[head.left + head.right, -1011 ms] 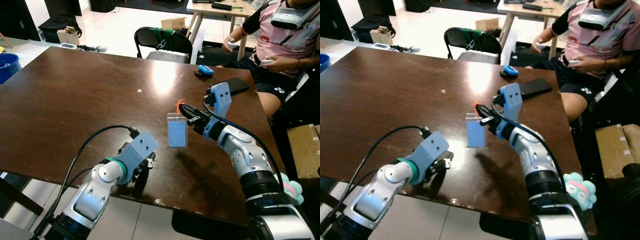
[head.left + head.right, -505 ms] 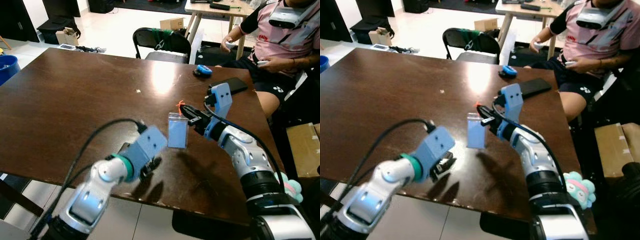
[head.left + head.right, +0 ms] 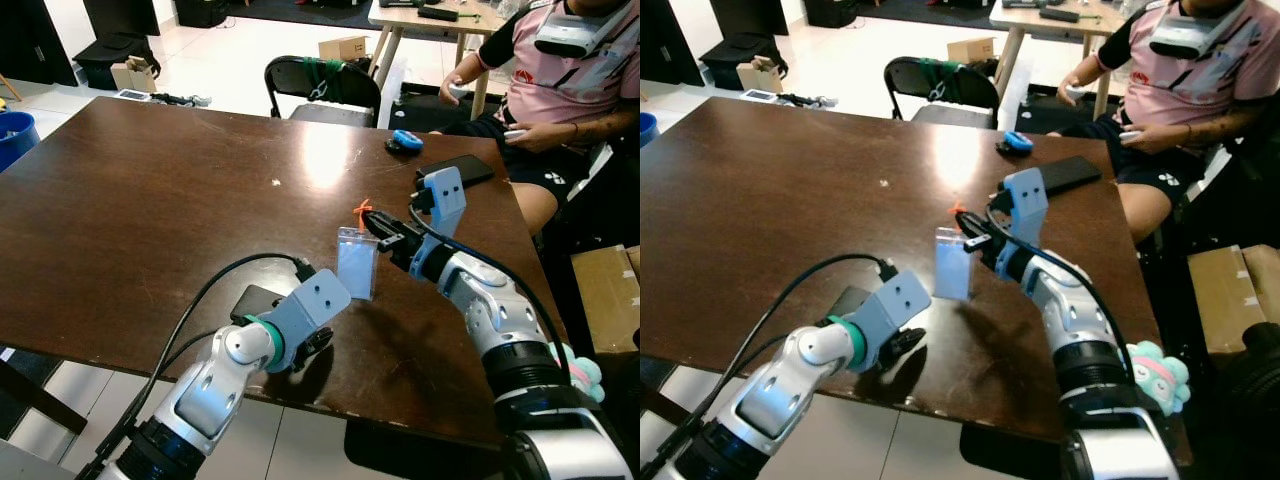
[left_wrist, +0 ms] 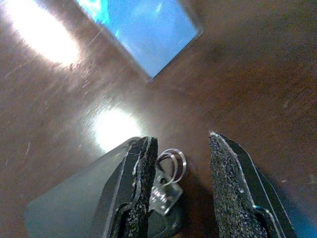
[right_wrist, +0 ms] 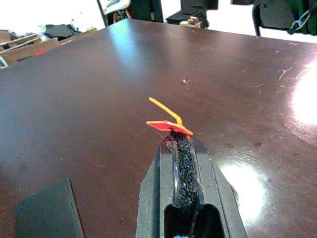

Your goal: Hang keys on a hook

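The right gripper [image 3: 372,224] is hovering above the dark brown worktop [image 3: 150,190], its fingers pressed together on an orange tie [image 5: 167,120] from which a blue card holder [image 3: 356,263] is hanging upright, its lower edge close to the wood. In the right wrist view the two fingers [image 5: 181,166] are lying flat against each other with the orange tie sticking out past their tips.

The left gripper [image 4: 174,191] is sitting low near the worktop's near edge, just in front of the hanging card holder. Its fingers are standing apart, and between them the keys [image 4: 167,178] are showing as a silver split ring with a pale metal piece beneath it, lying against the inner face of one finger [image 4: 138,188]; whether the ring is resting on the wood or being lifted cannot be told. A flat black rectangular object [image 3: 256,300], the case of the keys, is lying on the worktop right beside the left gripper.

Farther back on the worktop a black phone [image 3: 461,171] is lying near the far right corner, with a small blue object [image 3: 406,141] near it. A person in a pink shirt [image 3: 560,60] is sitting beyond that corner, holding pale controllers in both hands. A black folding chair [image 3: 322,88] is standing behind the worktop's far edge.
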`<state>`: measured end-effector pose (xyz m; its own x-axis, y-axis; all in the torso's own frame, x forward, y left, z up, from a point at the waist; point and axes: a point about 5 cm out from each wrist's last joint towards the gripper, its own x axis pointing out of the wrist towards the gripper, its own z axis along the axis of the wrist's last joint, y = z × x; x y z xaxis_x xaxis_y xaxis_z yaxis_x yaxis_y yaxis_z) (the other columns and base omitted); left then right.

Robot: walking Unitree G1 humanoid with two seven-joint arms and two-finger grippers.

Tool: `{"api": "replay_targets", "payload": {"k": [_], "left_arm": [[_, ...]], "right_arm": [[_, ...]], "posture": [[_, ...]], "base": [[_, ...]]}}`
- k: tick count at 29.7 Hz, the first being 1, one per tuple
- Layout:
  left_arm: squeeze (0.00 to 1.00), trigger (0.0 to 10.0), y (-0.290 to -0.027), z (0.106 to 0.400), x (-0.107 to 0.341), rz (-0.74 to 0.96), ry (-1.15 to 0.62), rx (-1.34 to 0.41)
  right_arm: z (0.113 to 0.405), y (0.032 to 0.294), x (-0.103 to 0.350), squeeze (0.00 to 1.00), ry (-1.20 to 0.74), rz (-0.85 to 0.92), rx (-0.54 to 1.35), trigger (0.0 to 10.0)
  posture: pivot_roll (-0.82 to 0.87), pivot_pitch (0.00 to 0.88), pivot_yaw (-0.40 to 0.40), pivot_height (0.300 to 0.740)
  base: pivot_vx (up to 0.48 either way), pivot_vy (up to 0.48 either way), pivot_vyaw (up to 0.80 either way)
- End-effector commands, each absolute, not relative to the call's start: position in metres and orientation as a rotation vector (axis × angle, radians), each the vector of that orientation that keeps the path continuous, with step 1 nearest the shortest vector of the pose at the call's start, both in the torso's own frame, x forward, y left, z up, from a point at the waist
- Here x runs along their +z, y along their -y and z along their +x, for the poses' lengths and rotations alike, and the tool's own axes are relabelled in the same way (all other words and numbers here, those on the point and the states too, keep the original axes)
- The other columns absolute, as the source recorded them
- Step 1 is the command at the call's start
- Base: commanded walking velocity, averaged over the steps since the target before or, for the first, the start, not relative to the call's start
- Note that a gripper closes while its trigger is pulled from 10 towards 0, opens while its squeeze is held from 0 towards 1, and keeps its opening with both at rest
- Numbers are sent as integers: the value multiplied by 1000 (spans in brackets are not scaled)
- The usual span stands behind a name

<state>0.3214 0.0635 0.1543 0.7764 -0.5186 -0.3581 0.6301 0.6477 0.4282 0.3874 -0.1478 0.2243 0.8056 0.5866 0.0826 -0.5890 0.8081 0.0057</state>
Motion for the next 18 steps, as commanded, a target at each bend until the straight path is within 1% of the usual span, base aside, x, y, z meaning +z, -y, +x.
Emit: {"api": "replay_targets", "payload": {"k": [1,4,7,8,10,11,12,13,14,15,18], "left_arm": [[0,10000,-67,322,150,575,-225,-641],[0,10000,-79,330,146,615,-230,-575],[0,10000,-83,332,144,631,-233,-570],[0,9569,-86,332,141,641,-239,-568],[0,9569,-86,332,141,641,-239,-568],[0,4824,-92,329,135,655,-256,-569],[0,4824,-92,329,135,655,-256,-569],[0,3490,-93,327,133,661,-262,-569],[0,1882,-95,324,130,665,-269,-573],[0,0,-96,321,129,664,-272,-578],[0,0,-96,319,130,656,-271,-581]], "right_arm": [[388,148,224,0,79,35,623,10000],[388,146,224,0,81,38,630,10000],[388,146,224,0,82,39,631,10000],[388,146,225,0,82,39,631,10000],[388,146,225,0,82,39,631,10000],[388,147,225,0,83,40,631,10000],[388,147,225,0,83,40,631,10000],[388,147,225,0,83,40,631,10000],[388,147,225,0,84,41,632,10000],[388,147,225,0,84,41,632,10000],[388,146,226,0,84,41,632,10000]], "posture": [[135,120,97,740],[133,123,95,740],[132,125,94,740],[133,126,93,740],[133,126,93,740],[134,128,93,740],[134,128,93,740],[134,127,92,740],[138,128,92,740],[139,127,91,740],[140,127,90,740]], "base": [[0,0,0],[0,0,0],[0,0,0],[0,0,0],[0,0,0],[0,0,0],[0,0,0],[0,0,0],[0,0,0],[0,0,0],[0,0,0]]}}
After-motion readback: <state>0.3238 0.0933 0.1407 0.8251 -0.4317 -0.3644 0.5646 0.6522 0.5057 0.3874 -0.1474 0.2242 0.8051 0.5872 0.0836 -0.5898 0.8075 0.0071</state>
